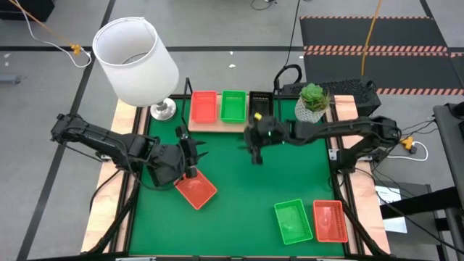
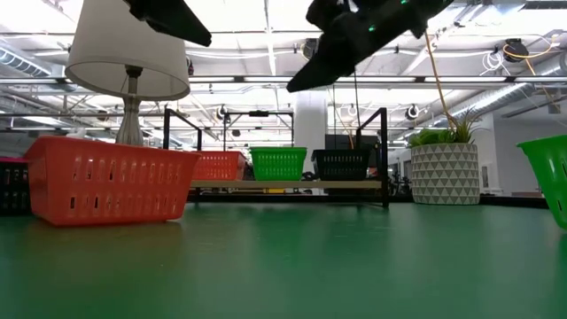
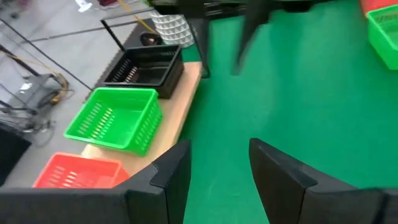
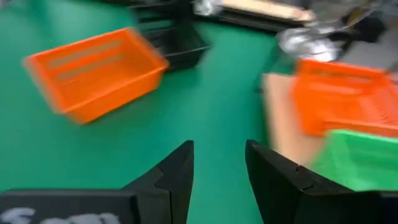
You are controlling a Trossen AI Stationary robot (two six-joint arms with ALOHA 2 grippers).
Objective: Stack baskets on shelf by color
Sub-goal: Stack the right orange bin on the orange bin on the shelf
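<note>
The light-wood shelf (image 1: 217,127) stands at the table's far edge. On it sit, side by side, an orange basket (image 1: 204,106), a green basket (image 1: 233,106) and a black basket (image 1: 261,101). Another orange basket (image 1: 196,190) rests on the green mat, just near of my left gripper (image 1: 190,156), which hangs open above the mat. My right gripper (image 1: 255,148) is open too, in the air in front of the shelf's black basket. A green basket (image 1: 293,221) and an orange basket (image 1: 330,221) lie at the near right.
A white lamp (image 1: 138,61) stands at the far left corner. A potted plant (image 1: 313,101) stands at the far right, beside the shelf. Bare mat (image 1: 246,181) lies between the two arms. A dark shape (image 4: 177,40) shows behind the orange basket (image 4: 93,71).
</note>
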